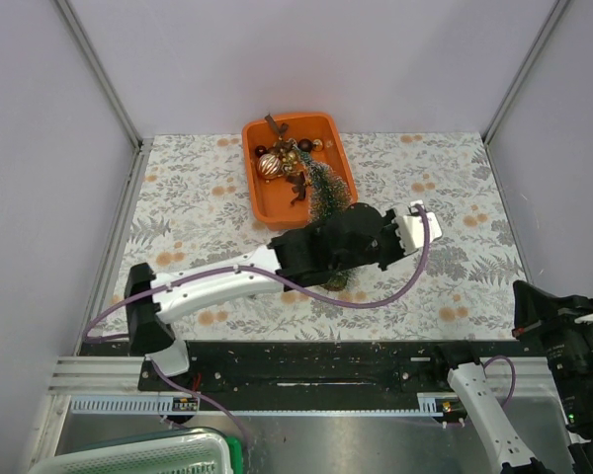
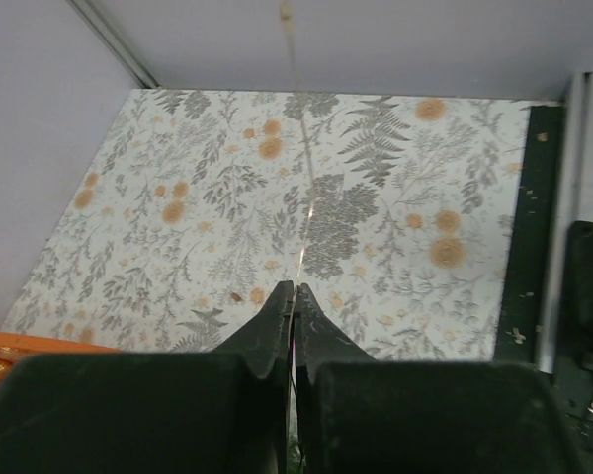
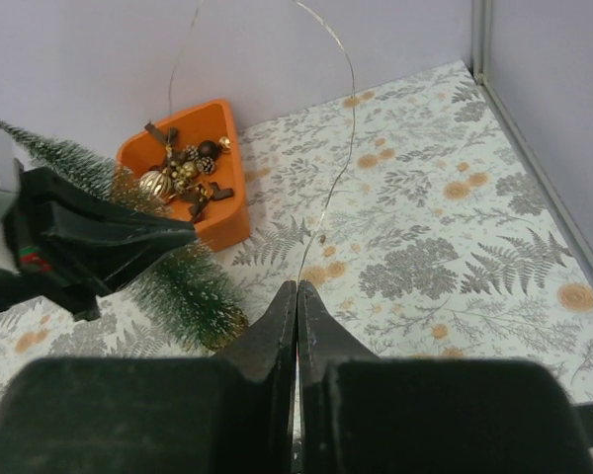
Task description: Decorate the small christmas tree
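The small christmas tree (image 1: 325,193) stands upright beside the orange tray (image 1: 328,129), wooden base (image 1: 336,281) on the cloth. My left arm (image 1: 227,281) reaches across its lower half. My left gripper (image 2: 296,288) is shut on a thin wire (image 2: 303,212) that runs away over the cloth. In the right wrist view the tree (image 3: 183,291) stands left of my right gripper (image 3: 297,284), which is shut on the thin wire (image 3: 338,168) arcing up and out of the top of the view.
The tray (image 3: 227,212) holds a gold bauble (image 3: 155,184), dark balls and brown pieces. Grey walls close in the patterned tablecloth (image 1: 455,197) on three sides. A black rail (image 1: 306,360) runs along the near edge, and my right arm (image 1: 563,336) sits at the near right.
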Controlling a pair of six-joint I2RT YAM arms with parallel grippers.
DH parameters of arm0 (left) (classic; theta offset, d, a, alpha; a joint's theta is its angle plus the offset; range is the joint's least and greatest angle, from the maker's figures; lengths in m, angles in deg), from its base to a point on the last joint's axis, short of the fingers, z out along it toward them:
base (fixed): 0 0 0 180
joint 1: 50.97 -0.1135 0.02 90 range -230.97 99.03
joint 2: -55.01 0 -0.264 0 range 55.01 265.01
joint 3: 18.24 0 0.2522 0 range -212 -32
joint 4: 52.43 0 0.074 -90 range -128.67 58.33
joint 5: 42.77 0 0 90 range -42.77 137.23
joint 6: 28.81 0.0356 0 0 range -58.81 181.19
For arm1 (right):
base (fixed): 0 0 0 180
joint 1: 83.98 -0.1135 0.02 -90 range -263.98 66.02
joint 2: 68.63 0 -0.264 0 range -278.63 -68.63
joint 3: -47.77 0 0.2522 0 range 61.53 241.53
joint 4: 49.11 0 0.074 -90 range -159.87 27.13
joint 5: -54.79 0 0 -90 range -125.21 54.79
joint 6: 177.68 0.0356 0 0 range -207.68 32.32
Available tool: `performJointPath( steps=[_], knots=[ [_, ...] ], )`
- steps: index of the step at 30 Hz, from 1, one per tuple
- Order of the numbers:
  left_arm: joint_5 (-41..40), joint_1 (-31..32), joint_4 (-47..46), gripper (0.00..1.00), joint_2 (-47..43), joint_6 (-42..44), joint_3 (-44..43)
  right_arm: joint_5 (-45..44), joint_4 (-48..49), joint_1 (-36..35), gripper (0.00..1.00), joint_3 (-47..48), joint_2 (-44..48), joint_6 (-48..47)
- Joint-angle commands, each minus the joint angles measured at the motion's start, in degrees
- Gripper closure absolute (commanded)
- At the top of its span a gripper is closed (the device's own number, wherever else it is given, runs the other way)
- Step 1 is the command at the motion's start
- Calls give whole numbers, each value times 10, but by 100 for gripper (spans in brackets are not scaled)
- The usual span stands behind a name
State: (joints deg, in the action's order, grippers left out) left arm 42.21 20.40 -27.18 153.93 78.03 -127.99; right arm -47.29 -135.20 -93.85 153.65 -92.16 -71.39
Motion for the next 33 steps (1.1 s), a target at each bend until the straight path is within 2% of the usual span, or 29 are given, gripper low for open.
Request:
performJointPath(
  steps=[1,10,15,21,26,33],
  knots=[
    [27,17,58,100,-73,-78,21,61,81,-6,100,-25,-20,-6],
    [29,30,74,100,-151,-123,123,174,194,-6,100,-62,-66,-47],
    [48,30,109,100,-183,-120,132,228,307,-6,100,-87,-87,-90],
    [31,27,130,100,-242,-97,189,322,450,-6,100,-84,-171,-130],
    [3,3,109,100,-295,-105,257,404,569,-6,100,-84,-237,-145],
    [-42,-62,65,100,-350,-117,321,507,680,-7,100,-50,-355,-116]
  ],
)
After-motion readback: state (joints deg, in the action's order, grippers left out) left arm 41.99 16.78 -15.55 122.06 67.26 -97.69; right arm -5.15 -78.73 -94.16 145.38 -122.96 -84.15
